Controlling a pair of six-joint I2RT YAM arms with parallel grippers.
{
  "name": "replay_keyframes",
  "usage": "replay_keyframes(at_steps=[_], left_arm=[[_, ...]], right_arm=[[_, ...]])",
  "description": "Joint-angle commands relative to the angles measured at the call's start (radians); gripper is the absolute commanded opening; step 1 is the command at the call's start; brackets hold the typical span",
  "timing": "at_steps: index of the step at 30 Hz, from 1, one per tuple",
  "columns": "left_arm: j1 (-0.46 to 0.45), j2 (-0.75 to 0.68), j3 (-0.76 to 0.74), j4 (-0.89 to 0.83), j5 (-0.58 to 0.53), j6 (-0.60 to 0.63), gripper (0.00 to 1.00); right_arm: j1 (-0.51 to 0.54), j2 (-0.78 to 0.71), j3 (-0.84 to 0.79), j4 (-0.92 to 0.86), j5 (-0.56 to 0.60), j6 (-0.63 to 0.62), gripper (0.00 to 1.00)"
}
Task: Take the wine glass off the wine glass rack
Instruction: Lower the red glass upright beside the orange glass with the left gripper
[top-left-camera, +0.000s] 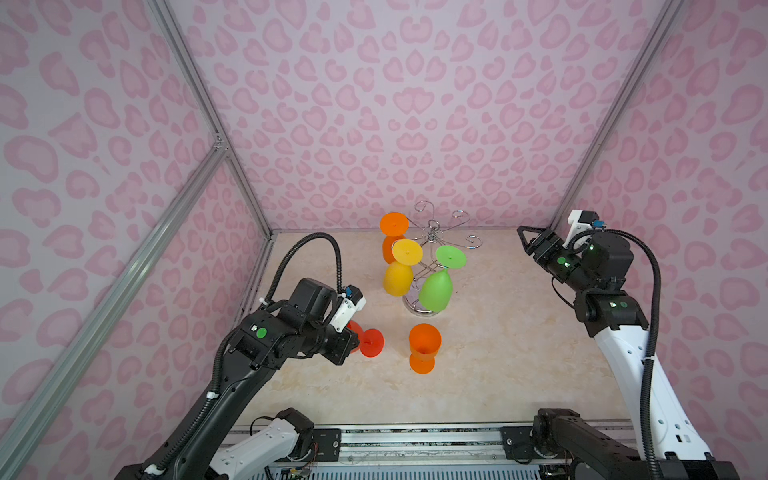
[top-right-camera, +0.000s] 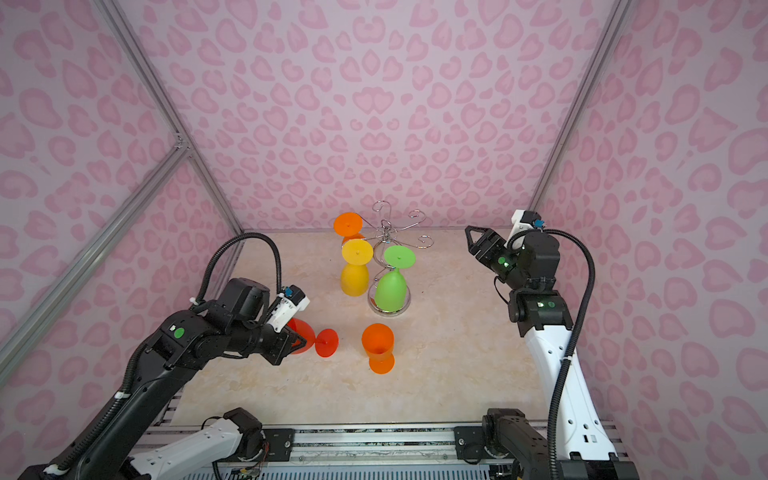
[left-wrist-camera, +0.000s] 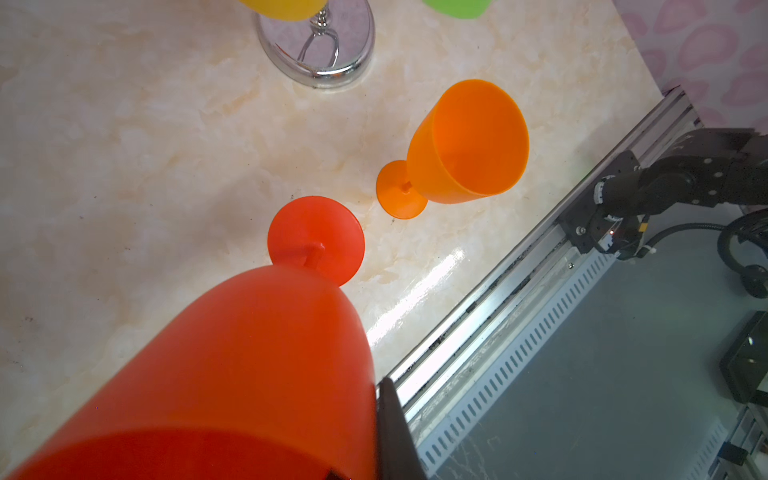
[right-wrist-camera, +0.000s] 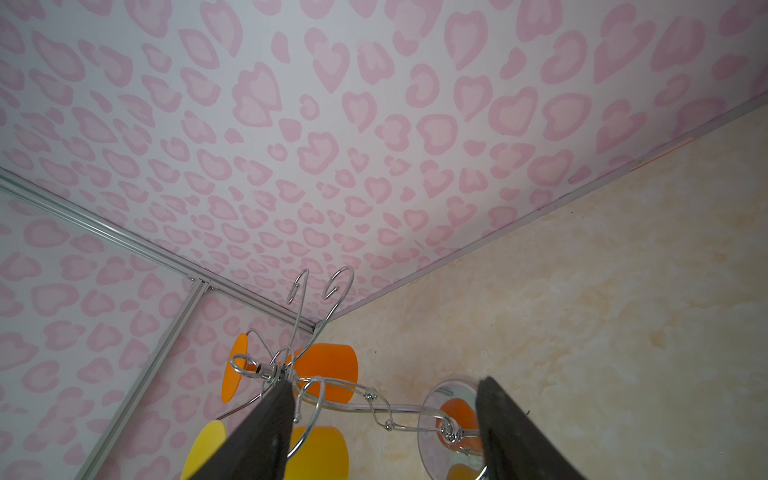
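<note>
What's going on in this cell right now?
The left tool is shut on a red wine glass, held sideways well above the table. An orange glass stands upright on the table. Hanging upside down on the wine glass rack are a second orange glass, a yellow glass and a green glass. The right tool is open and empty, off to the rack's side.

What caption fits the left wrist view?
Red glass, gripped sideways, near an upright orange glass and the chrome rack base.
</note>
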Motion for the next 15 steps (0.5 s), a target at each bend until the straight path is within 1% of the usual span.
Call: replay_keyframes(at_steps=[1,5,9,15], left_arm=[[-0.052,0.044,-0.031,0.07,-0.06,-0.026,0.02],[-0.122,0.115,-0.048,0.091,-0.123,-0.045,0.02],[-0.155,0.15,-0.05,0.146,-0.095,-0.049,0.02],[-0.171,0.225,-0.043,0.15,-0.115,-0.053,0.02]], right_arm=[[0.0,0.012,-0.009,0.039,-0.008,0.009,0.69],[0.0,0.017,-0.017,0.037,-0.01,0.006,0.69],[0.0,0.01,-0.032,0.042,-0.012,0.005,0.69],[-0.01,-0.008,-0.05,0.043,-0.005,0.004,0.69]])
